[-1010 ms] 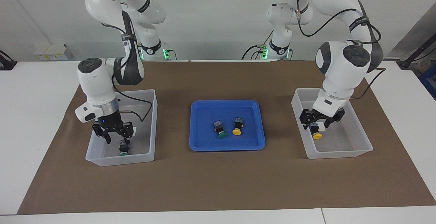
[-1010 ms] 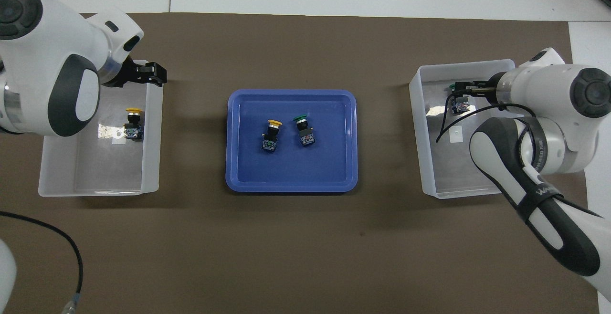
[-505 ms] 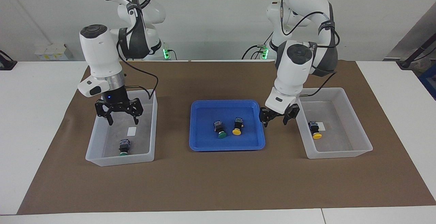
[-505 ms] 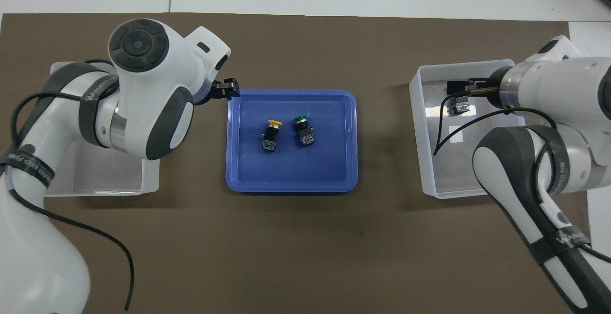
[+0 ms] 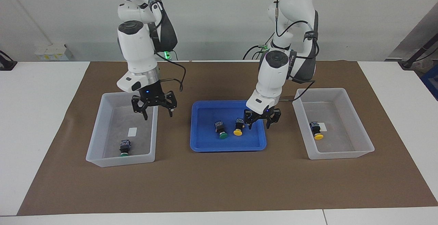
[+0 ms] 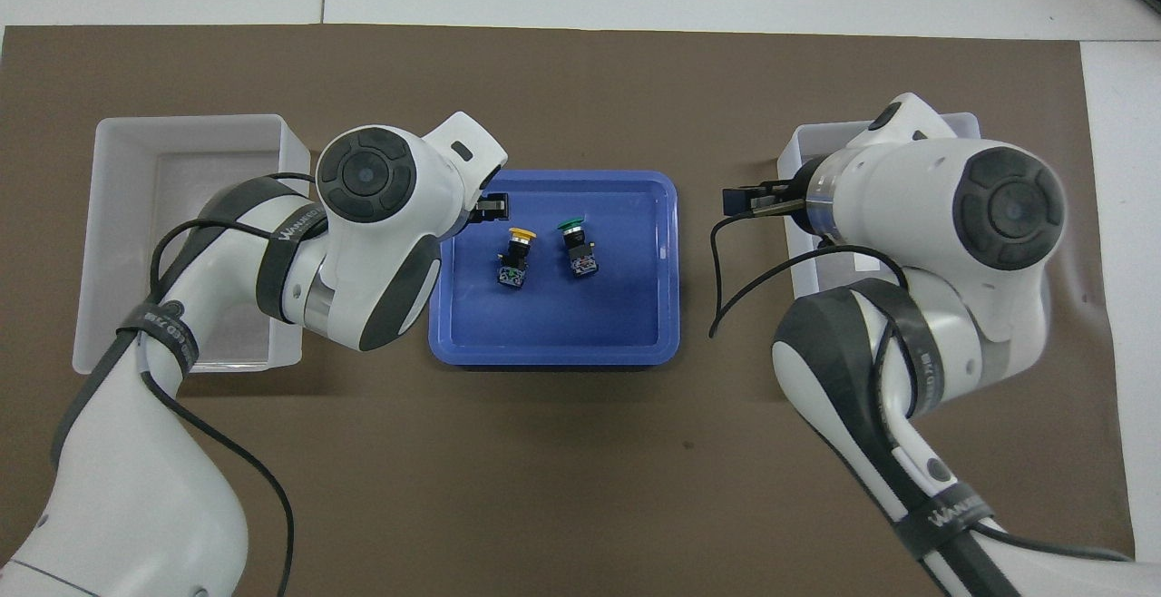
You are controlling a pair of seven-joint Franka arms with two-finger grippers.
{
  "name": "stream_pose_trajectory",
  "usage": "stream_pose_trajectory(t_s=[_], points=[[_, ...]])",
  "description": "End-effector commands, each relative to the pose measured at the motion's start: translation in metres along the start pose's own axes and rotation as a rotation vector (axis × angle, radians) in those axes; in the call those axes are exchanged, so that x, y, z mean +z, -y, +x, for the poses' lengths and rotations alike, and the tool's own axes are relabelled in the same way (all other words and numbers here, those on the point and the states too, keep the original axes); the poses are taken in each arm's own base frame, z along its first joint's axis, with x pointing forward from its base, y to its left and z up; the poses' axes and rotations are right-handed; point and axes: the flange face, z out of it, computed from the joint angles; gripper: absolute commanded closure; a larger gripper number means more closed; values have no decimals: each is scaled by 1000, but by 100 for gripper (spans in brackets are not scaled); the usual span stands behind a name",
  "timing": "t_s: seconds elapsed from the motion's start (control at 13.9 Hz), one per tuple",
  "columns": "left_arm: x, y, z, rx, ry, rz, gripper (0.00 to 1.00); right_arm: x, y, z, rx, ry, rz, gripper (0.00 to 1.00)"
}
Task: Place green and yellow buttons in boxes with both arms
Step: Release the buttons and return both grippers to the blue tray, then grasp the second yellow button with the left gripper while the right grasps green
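One green button (image 5: 221,130) and one yellow button (image 5: 238,127) lie side by side in the blue tray (image 5: 226,147); both also show in the overhead view, green (image 6: 575,243) and yellow (image 6: 515,257). A second green button (image 5: 124,148) lies in the box (image 5: 119,160) at the right arm's end. A second yellow button (image 5: 316,130) lies in the box (image 5: 342,154) at the left arm's end. My right gripper (image 5: 158,115) is open and empty, up over its own box's wall toward the tray. My left gripper (image 5: 259,126) is open and empty, low over the tray beside the yellow button.
A brown mat (image 5: 219,184) covers the table's middle under the tray and both boxes. In the overhead view the arms hide both boxed buttons; the box (image 6: 181,122) at the left arm's end and the box (image 6: 785,161) at the right arm's end show only in part.
The right gripper rose out of its box, the left one came lower, and both swung inward toward the blue tray, leaving the green and yellow buttons lying in the boxes. The tray's two buttons have not moved.
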Motion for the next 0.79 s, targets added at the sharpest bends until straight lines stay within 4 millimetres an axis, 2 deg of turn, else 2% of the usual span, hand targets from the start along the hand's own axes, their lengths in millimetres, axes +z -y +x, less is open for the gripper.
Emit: stream_pose_trajectory(t_s=[0.0, 0.07, 0.22, 0.36, 0.43, 0.58, 0.72], points=[[15, -13, -19, 24, -27, -15, 21, 21, 38, -6, -23, -16, 38, 0], [22, -24, -27, 45, -19, -15, 21, 29, 46, -7, -19, -40, 49, 0], [27, -31, -31, 56, -23, -20, 21, 48, 47, -6, -19, -63, 65, 0], [34, -41, -42, 79, -12, -19, 21, 67, 72, -12, -38, -72, 94, 0], [39, -42, -47, 86, -14, -22, 23, 77, 77, -13, -34, -77, 104, 0], [48, -42, -56, 100, -20, -26, 26, 82, 87, -17, -36, -75, 113, 0], [51, -42, -58, 103, -18, -26, 31, 82, 88, -17, -32, -75, 113, 0]])
